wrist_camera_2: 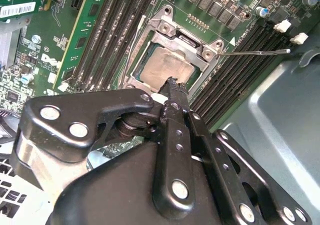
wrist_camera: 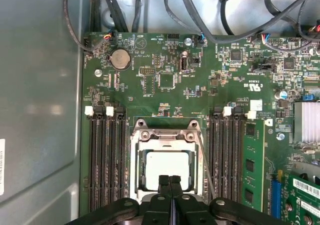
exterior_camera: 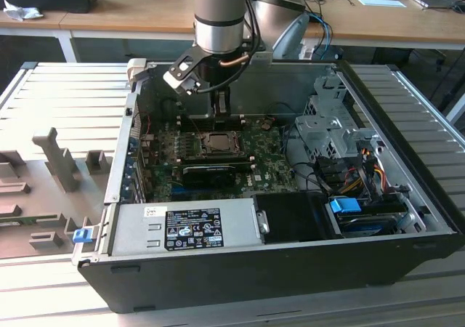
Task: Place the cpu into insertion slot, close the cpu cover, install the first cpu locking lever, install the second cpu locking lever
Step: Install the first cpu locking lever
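Lying open on a slatted grey table (exterior_camera: pixel 58 87), the black computer case (exterior_camera: pixel 290 269) shows its inside to the exterior view; the arm (exterior_camera: pixel 218 7) comes down into it over the green circuit board (wrist_camera: pixel 150 60). The gripper (exterior_camera: pixel 220 112) hangs just above the insertion slot (exterior_camera: pixel 216 144), which sits between two banks of long black memory slots (wrist_camera: pixel 105 160). In both wrist views the gripper's (wrist_camera: pixel 170 180) fingers are pressed together with nothing between them; their tips (wrist_camera_2: pixel 173 82) sit at one edge of the socket. The cpu cover (wrist_camera: pixel 136 165) lies down around the chip; the cpu (wrist_camera: pixel 167 162) sits in the slot, its dull silver top showing through the window. One thin wire lever (wrist_camera_2: pixel 260 51) juts out sideways over the memory slots.
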You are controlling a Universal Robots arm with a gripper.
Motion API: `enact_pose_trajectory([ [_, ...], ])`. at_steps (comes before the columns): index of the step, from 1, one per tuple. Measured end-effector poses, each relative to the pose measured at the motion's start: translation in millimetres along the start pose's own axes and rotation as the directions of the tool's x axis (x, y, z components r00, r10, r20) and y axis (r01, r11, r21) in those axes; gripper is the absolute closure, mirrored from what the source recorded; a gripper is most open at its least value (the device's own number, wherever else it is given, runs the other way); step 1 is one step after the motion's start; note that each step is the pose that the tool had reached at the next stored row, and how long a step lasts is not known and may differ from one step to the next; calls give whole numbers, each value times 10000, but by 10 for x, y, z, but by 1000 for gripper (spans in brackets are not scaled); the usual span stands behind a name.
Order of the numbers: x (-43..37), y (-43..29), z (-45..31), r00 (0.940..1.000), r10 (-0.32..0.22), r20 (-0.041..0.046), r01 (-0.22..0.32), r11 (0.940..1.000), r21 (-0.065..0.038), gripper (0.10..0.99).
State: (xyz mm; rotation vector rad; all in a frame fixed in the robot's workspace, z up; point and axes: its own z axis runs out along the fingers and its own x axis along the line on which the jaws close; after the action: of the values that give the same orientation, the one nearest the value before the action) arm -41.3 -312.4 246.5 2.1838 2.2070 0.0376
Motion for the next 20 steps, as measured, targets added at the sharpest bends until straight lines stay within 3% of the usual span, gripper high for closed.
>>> enact_pose_trajectory([
  [5, -1, 2, -46, 10000, 0, 1, 0, 10000, 2, 980],
  [9, -1, 6, -147, 10000, 1, 1, -1, 10000, 1, 980],
  [12, -2, 11, -267, 10000, 1, 1, -1, 10000, 1, 980],
  [16, -3, 14, -322, 10000, -9, 0, 9, 10000, 0, 980],
  [17, -3, 14, -321, 10000, -66, -4, 66, 10000, -1, 980],
  [20, -3, 11, -321, 9959, -900, -36, 900, 9959, -9, 980],
])
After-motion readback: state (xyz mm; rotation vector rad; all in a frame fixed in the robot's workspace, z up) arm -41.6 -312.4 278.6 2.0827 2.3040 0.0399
